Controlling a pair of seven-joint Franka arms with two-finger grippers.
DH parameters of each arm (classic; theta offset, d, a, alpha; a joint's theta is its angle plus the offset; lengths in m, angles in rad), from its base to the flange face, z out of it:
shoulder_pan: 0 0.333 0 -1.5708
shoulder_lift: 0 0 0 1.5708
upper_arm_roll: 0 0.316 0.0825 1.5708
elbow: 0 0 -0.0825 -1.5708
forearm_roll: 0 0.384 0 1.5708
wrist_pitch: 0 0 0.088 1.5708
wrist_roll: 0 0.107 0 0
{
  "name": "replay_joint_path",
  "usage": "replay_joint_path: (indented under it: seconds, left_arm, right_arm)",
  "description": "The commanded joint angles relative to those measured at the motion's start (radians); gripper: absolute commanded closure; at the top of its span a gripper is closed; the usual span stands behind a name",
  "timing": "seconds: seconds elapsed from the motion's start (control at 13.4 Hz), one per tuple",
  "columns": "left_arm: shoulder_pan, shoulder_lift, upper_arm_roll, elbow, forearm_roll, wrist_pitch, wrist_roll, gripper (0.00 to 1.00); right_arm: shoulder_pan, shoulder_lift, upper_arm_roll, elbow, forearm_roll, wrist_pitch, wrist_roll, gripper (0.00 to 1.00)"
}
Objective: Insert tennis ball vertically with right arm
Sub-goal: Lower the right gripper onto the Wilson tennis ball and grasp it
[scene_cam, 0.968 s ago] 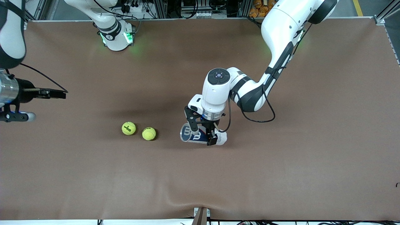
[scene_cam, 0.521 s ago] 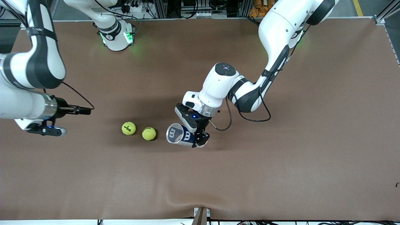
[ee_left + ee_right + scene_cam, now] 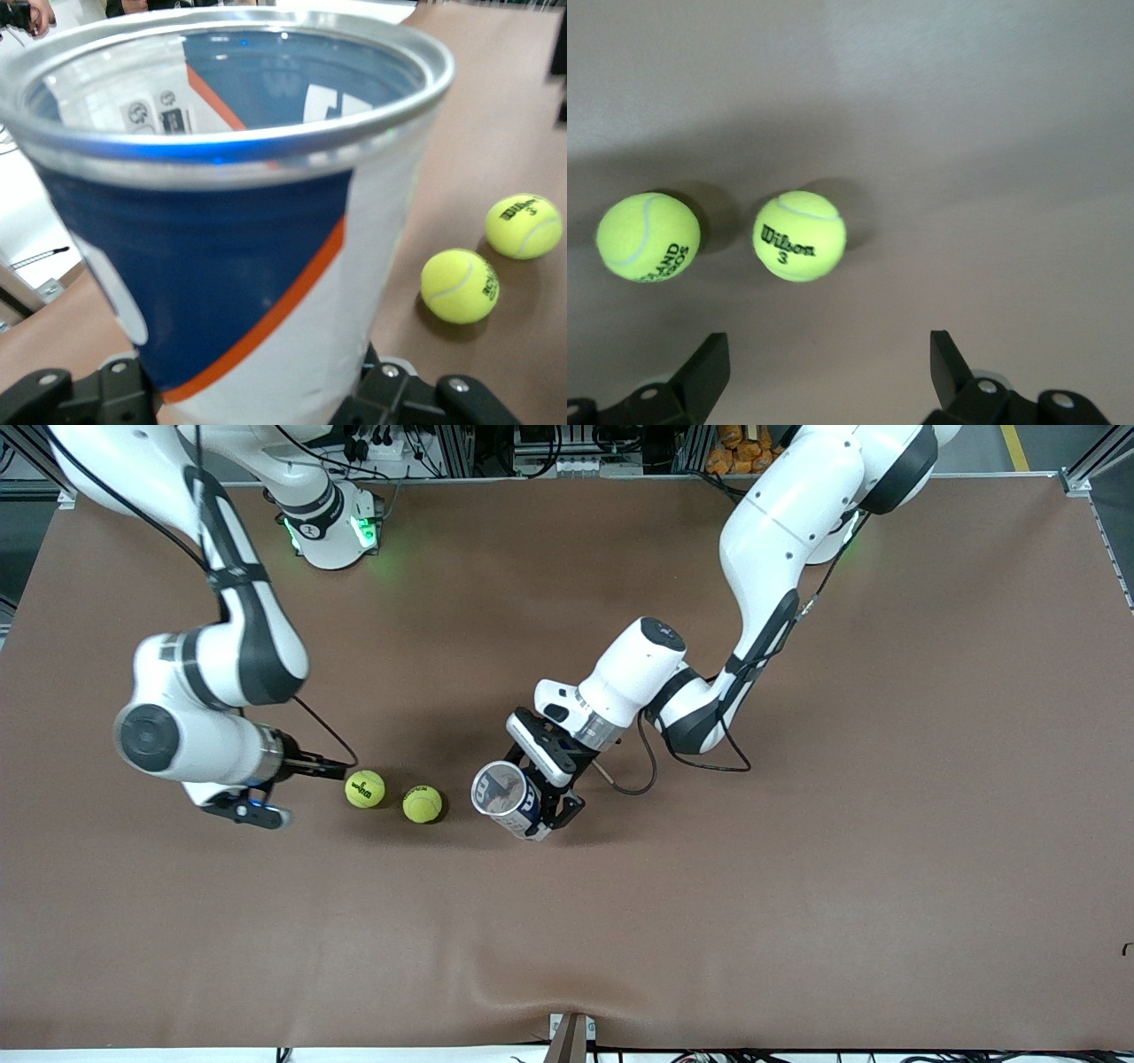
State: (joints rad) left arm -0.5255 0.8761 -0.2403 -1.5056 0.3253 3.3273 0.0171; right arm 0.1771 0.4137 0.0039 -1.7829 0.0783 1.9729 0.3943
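Pinching the tennis can [image 3: 507, 800] low on its body, the left gripper [image 3: 551, 793] has its fingers [image 3: 115, 394] clamped on either side, holding it over the middle of the table [image 3: 797, 868]. Can is tilted, not upright: its open mouth faces up and toward the right arm's end of the table, its long axis leaning that way. Inside looks empty in the left wrist view.

Right gripper [image 3: 332, 769] hangs high beside the balls, at the right arm's end of the table; its fingers [image 3: 709, 367] are spread wide, nothing between them. Wilson ball [image 3: 799, 235] lies nearest it; second ball [image 3: 648, 237] sits just beside, between the first ball and the can.

Progress, as judged: can is lifted and presented, no ball grasped yet. Left to do: pick a ball, bring the can's axis vertical, drop the ball in from above.
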Motion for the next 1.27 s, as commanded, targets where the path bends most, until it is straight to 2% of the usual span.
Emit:
replay_joint_path:
  seconds: [0.0, 0.15, 0.52, 0.74, 0.82, 0.89, 0.97, 1.04, 1.12, 1.19]
  left_arm:
    - [0.001, 0.059, 0.001, -0.018, -0.015, 0.151, -0.009, 0.22]
    - [0.002, 0.089, 0.001, -0.041, -0.014, 0.219, -0.012, 0.23]
    - [0.009, 0.09, 0.001, -0.088, -0.012, 0.227, -0.014, 0.23]
    - [0.012, 0.096, 0.001, -0.097, -0.012, 0.228, -0.014, 0.23]
    - [0.013, 0.104, 0.001, -0.096, -0.012, 0.228, -0.014, 0.22]
    - [0.013, 0.106, 0.001, -0.096, -0.012, 0.228, -0.014, 0.22]
    - [0.013, 0.112, 0.001, -0.096, -0.012, 0.228, -0.014, 0.22]
    - [0.015, 0.112, 0.001, -0.096, -0.012, 0.228, -0.014, 0.23]
    - [0.018, 0.112, 0.001, -0.096, -0.011, 0.228, -0.014, 0.23]
    - [0.018, 0.113, 0.001, -0.096, -0.011, 0.228, -0.014, 0.23]
  right_arm:
    - [0.022, 0.037, -0.007, 0.0, -0.005, 0.033, 0.034, 0.0]
    - [0.038, 0.068, -0.007, -0.018, -0.009, 0.102, 0.115, 0.0]
    - [0.051, 0.141, -0.007, -0.033, -0.032, 0.199, 0.133, 0.0]
    - [0.053, 0.145, -0.007, -0.11, -0.034, 0.326, 0.133, 0.0]
    - [0.061, 0.145, -0.007, -0.112, -0.034, 0.331, 0.133, 0.11]
    - [0.059, 0.143, -0.007, -0.11, -0.034, 0.323, 0.132, 0.48]
    - [0.058, 0.139, -0.007, -0.102, -0.032, 0.31, 0.133, 0.76]
    - [0.053, 0.134, -0.007, -0.084, -0.032, 0.285, 0.133, 0.92]
    - [0.052, 0.129, -0.007, -0.06, -0.032, 0.233, 0.133, 0.99]
    - [0.053, 0.125, -0.007, -0.018, -0.031, 0.168, 0.135, 0.99]
